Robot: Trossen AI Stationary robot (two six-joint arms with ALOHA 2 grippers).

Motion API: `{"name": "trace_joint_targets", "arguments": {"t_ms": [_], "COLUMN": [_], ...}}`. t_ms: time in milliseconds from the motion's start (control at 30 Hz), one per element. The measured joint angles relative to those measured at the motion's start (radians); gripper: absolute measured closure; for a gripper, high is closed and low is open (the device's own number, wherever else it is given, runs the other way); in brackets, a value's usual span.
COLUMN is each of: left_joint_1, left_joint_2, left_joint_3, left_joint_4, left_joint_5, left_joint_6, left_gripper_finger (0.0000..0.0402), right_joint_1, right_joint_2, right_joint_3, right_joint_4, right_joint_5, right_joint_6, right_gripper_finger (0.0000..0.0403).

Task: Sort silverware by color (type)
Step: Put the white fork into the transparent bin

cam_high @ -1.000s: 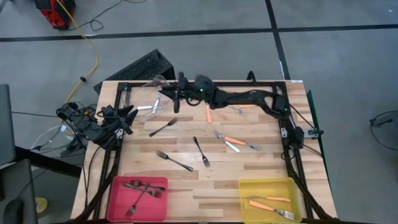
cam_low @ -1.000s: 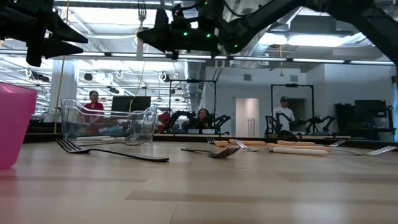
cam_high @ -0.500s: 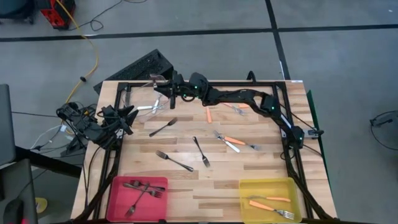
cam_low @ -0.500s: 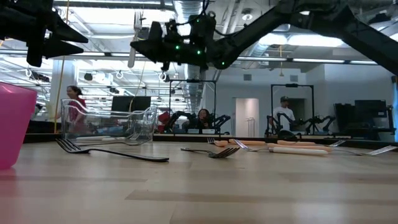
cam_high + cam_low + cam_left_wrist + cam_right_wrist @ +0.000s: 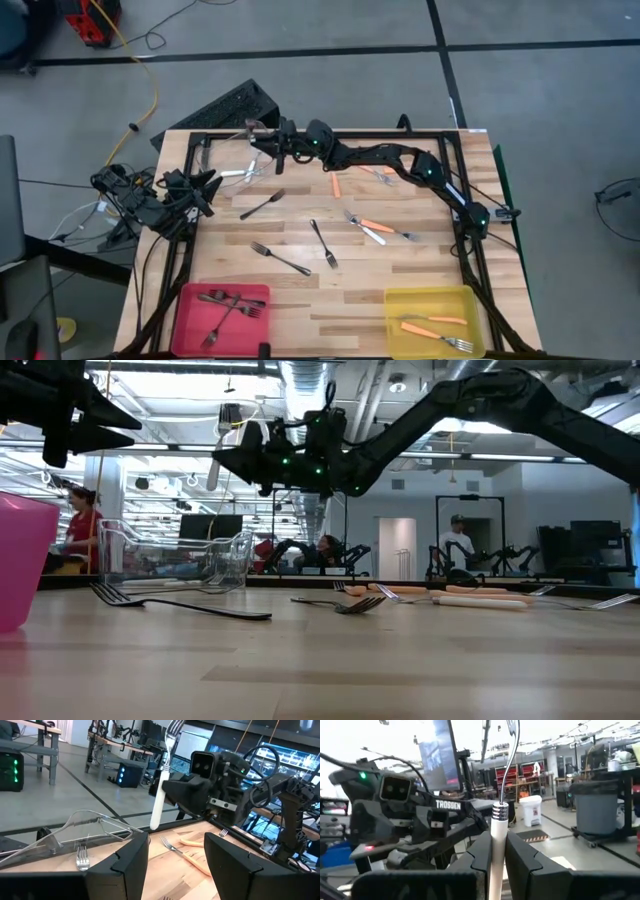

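Your right gripper point(image 5: 497, 851) is clamping a white-handled fork point(image 5: 501, 800) upright, poised over the clear bin point(image 5: 228, 152) at the table's far-left corner. It looks light, stiff and slick, so keep gripping mid-handle. The left gripper point(image 5: 176, 857) is waiting beside it, fingers apart.

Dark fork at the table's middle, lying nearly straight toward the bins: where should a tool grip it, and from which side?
Grip the dark fork at mid-handle, coming straight down from above and closing across its slim width. It lies flat, with bare table on both sides.
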Motion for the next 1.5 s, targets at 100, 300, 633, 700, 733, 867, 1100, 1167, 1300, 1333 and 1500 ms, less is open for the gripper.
{"name": "trace_joint_targets", "arguments": {"t_ms": [100,300,633,700,733,867,1100,1167,1300,1333,1500], "left_joint_1": [0.000,0.000,0.000,0.000,0.000,0.000,0.000,0.000,0.000,0.000,0.000], "left_joint_2": [0.000,0.000,0.000,0.000,0.000,0.000,0.000,0.000,0.000,0.000,0.000], "left_joint_3": [0.000,0.000,0.000,0.000,0.000,0.000,0.000,0.000,0.000,0.000,0.000], "left_joint_4": [0.000,0.000,-0.009,-0.009,-0.009,-0.010,-0.011,-0.011,-0.015,-0.015,-0.015], "left_joint_5": [0.000,-0.005,-0.027,-0.024,-0.024,-0.027,-0.032,-0.028,-0.027,-0.027,-0.027], "left_joint_6": [-0.001,-0.001,-0.005,-0.005,-0.005,-0.005,-0.005,-0.005,-0.005,-0.005,-0.005], "left_gripper_finger": [0.0223,0.0223,0.0223,0.0223,0.0223,0.0223,0.0223,0.0223,0.0223,0.0223,0.0223], "right_joint_1": [-0.006,-0.013,-0.018,-0.019,-0.019,-0.019,-0.035,-0.043,-0.057,-0.058,-0.058], "right_joint_2": [0.010,0.050,0.063,0.063,0.063,0.063,0.062,0.062,0.062,0.062,0.062], "right_joint_3": [0.003,0.001,0.085,0.145,0.173,0.261,0.332,0.343,0.352,0.352,0.347], "right_joint_4": [0.036,0.123,-0.004,-0.147,-0.202,-0.354,-0.596,-0.654,-0.733,-0.737,-0.757], "right_joint_5": [0.001,-0.041,-0.009,0.018,0.021,0.029,0.090,0.093,0.093,0.093,0.092], "right_joint_6": [-0.001,0.050,0.036,-0.013,-0.039,-0.076,-0.070,-0.070,-0.073,-0.074,-0.080], "right_gripper_finger": [0.0341,0.0341,0.0341,0.0341,0.0341,0.0341,0.0342,0.0342,0.0342,0.0342,0.0342]}}
